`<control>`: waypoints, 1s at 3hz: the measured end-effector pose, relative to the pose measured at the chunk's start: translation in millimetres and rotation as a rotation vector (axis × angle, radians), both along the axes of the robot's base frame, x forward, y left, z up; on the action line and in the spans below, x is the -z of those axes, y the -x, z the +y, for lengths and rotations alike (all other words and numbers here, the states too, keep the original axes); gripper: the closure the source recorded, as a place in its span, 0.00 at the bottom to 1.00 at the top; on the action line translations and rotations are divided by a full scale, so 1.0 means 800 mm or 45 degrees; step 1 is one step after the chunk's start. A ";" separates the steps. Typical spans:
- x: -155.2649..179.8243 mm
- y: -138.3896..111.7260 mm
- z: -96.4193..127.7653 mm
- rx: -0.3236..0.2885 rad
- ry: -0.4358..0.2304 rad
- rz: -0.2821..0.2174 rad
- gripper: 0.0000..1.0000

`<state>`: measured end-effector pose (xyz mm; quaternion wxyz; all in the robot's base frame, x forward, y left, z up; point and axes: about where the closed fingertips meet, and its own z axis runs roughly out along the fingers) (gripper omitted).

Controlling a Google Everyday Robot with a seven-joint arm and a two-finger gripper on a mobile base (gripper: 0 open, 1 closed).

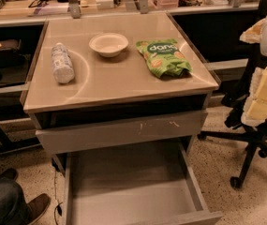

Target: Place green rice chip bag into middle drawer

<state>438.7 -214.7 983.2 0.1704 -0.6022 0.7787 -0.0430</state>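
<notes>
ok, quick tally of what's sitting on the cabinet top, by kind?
green rice chip bag: 1
bowl, white: 1
bottle, white, lying on its side: 1
Total: 3
The gripper is in view at the right edge; the middle drawer is pulled out below.

bag [164, 56]: bright green, white lettering, tan round chips
drawer [128, 189]: plain grey
scratched front [119, 131]: grey, white scratches
top [123, 81]: glossy pale tan
bowl [108, 44]: cream
bottle [62, 63]: white, faint grey print
gripper [264, 96]: pale yellow and white, at the right edge beside the cabinet
floor [213, 168]: beige, dark speckles
</notes>
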 end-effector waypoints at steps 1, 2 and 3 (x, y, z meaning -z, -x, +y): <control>-0.001 0.000 0.000 0.001 0.000 -0.002 0.00; -0.005 -0.041 0.040 0.024 -0.020 0.060 0.00; -0.008 -0.043 0.042 0.023 -0.025 0.041 0.00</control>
